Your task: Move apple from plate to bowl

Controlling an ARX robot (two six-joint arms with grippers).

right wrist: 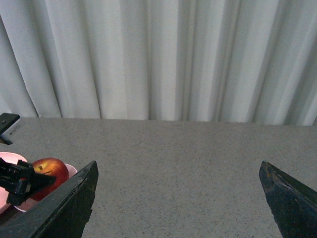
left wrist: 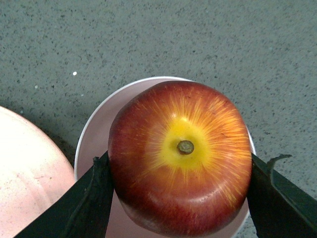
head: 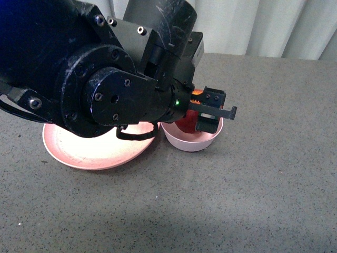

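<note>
The dark-red apple point(left wrist: 181, 158), with a yellow patch round its stem, is held stem-up between the black fingers point(left wrist: 91, 198) of my left gripper point(left wrist: 181, 198). It hangs right over the small pale-pink bowl point(left wrist: 96, 126), low within its rim. In the front view the left gripper point(head: 210, 109) is over the bowl point(head: 192, 139), and the apple point(head: 185, 124) shows red inside it. The salmon-pink plate point(head: 89, 150) lies empty just left of the bowl. My right gripper point(right wrist: 178, 198) is open and empty above bare table. It sees the apple point(right wrist: 52, 171) at its far left.
The grey speckled table point(head: 253, 190) stretches in front of and to the right of the dishes. White curtains point(right wrist: 163, 59) hang behind its far edge. My bulky left arm point(head: 95, 68) hides part of the plate.
</note>
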